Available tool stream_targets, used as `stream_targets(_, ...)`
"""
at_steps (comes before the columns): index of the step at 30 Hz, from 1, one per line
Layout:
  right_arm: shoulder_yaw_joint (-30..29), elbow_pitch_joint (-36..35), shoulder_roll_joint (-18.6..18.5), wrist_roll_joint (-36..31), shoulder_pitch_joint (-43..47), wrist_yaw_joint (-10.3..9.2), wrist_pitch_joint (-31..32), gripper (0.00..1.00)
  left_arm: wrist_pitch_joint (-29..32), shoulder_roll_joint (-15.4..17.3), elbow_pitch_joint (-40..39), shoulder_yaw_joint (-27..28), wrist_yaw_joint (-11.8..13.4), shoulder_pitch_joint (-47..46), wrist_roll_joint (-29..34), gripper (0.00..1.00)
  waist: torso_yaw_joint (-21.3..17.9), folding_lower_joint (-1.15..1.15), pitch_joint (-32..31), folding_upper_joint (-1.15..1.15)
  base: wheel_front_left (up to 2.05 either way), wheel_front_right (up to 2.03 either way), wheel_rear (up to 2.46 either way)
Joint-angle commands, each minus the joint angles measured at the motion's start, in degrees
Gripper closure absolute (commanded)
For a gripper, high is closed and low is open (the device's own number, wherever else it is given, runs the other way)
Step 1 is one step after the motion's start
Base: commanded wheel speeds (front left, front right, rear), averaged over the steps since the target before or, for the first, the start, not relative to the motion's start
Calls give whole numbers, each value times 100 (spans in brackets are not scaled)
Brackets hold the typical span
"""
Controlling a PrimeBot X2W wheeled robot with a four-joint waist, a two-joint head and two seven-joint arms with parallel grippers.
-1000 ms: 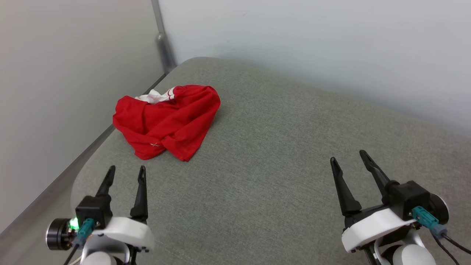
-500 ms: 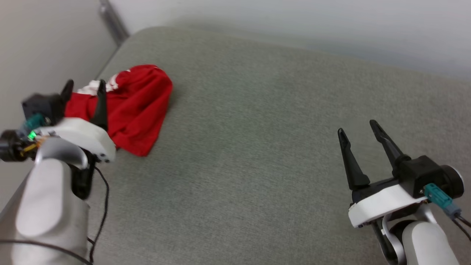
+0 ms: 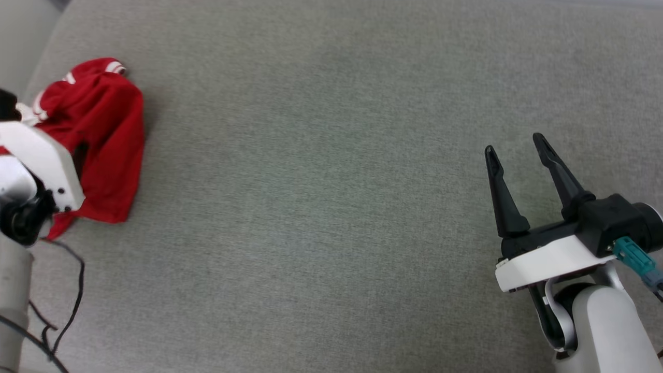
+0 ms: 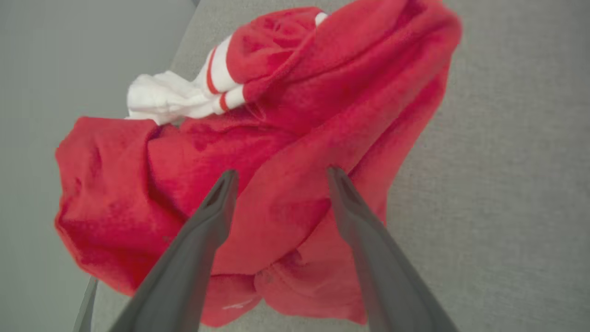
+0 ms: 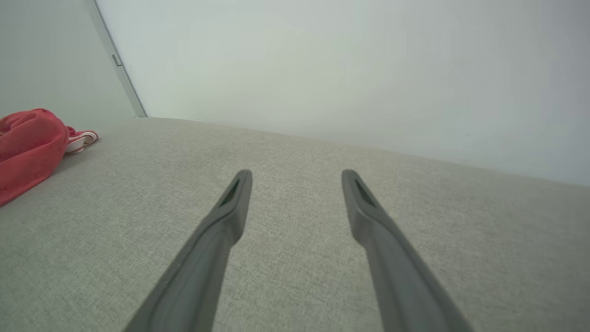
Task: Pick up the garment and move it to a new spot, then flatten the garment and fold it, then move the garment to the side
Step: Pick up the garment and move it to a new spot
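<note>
A crumpled red jersey (image 3: 98, 134) lies heaped on a grey cushion (image 3: 331, 217). The left hand (image 4: 281, 171) is poised over the jersey, fingers spread and empty. The right hand (image 3: 514, 142), also spread, is well apart from the jersey. Judging by this, lifting, flattening and folding are all yet to do.

Grey cushion (image 3: 331, 181) lies open right of the garment (image 3: 103, 134) (wall (image 3: 15, 46) crowds its left).
</note>
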Motion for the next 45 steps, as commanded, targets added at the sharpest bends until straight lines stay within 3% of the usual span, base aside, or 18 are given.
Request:
stream_targets(1,13,12,11,40,-107,-2,-45,0,89,71,83,-76,-10,-27,-88,0,-176,-1,197,0,0,0,0)
stream_targets(7,54,84,36,44,-264,-2,-111,0,770,335,869,-227,-11,-11,-588,0,-334,-1,413,0,0,0,0)
stream_targets(13,20,155,35,93,-328,-2,-147,0,1082,226,1437,-389,34,41,-635,0,-416,-1,470,0,0,0,0)
stream_targets(14,8,163,27,92,-331,-2,-144,0,1048,206,1473,-402,67,17,-608,36,-418,-1,462,0,0,0,0)
stream_targets(15,-4,174,18,99,-329,-2,-147,0,933,208,1471,-423,116,-27,-554,80,-418,-1,447,0,0,0,0)
stream_targets(16,-20,191,14,106,-318,-2,-153,0,836,200,1478,-418,167,-80,-545,100,-414,-1,419,0,0,0,0)
stream_targets(22,-85,249,22,126,-162,-2,-160,0,115,303,1420,-480,348,-321,-328,100,-346,-1,97,0,0,0,0)
stream_targets(31,-222,329,63,205,150,-2,-191,0,-1823,383,1145,-572,600,-668,123,100,-148,-1,-697,0,0,0,0)
stream_targets(39,-305,333,108,284,426,-2,-219,0,-3269,136,924,-594,682,-898,245,100,-165,-1,-1364,0,0,0,0)
stream_targets(45,-377,250,124,331,641,-2,-167,0,-3645,-219,570,-645,668,-878,196,100,-381,-1,-1736,0,0,0,0)
